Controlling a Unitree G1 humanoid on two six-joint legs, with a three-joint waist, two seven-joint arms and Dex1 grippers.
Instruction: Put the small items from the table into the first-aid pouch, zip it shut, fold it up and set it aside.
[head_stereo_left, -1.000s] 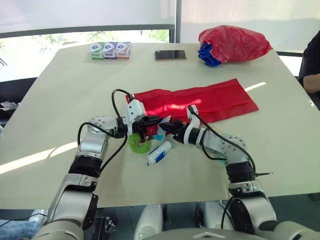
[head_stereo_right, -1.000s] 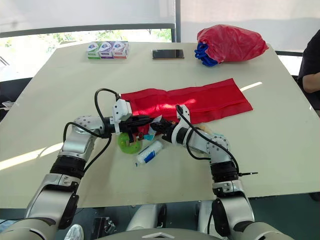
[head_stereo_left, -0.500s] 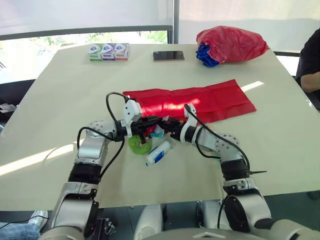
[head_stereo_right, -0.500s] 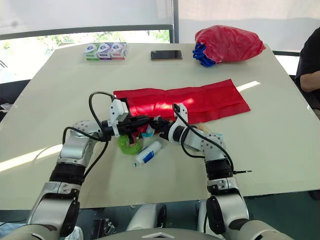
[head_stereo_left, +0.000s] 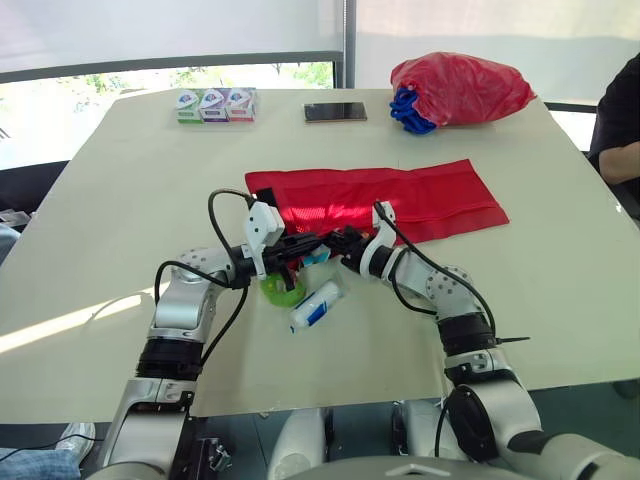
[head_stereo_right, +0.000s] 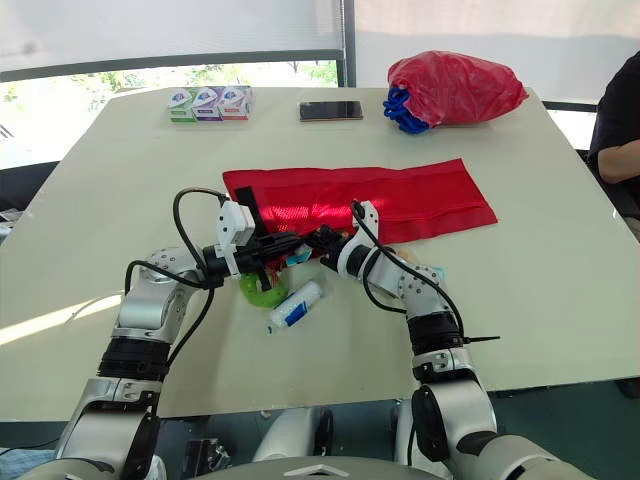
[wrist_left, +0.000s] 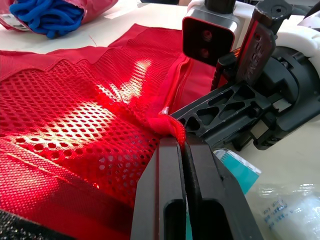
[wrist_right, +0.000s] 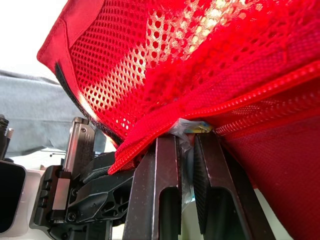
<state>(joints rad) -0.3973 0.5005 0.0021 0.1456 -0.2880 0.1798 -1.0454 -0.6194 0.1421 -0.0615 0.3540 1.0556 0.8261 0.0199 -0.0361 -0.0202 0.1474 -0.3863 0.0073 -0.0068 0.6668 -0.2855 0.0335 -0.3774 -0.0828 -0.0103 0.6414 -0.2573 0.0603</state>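
You see the pouch (wrist_left: 75, 125) is red mesh cloth, the packet (wrist_right: 186, 129) has clear shiny film, the tube (head_stereo_left: 318, 305) is glossy plastic, your table (head_stereo_left: 120, 180) is smooth and matt.

- Person (head_stereo_left: 622, 118): cut off at the edge, only an arm showing.
- Green round item (head_stereo_left: 281, 291): partly hidden under left gripper (head_stereo_left: 318, 243).
- Small boxes (head_stereo_left: 212, 103): labels too small to read.

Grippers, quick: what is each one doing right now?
Left gripper: shut, pinching the mesh edge of the red first-aid pouch.
Right gripper: shut on a small clear-wrapped packet at the pouch's zipper edge.
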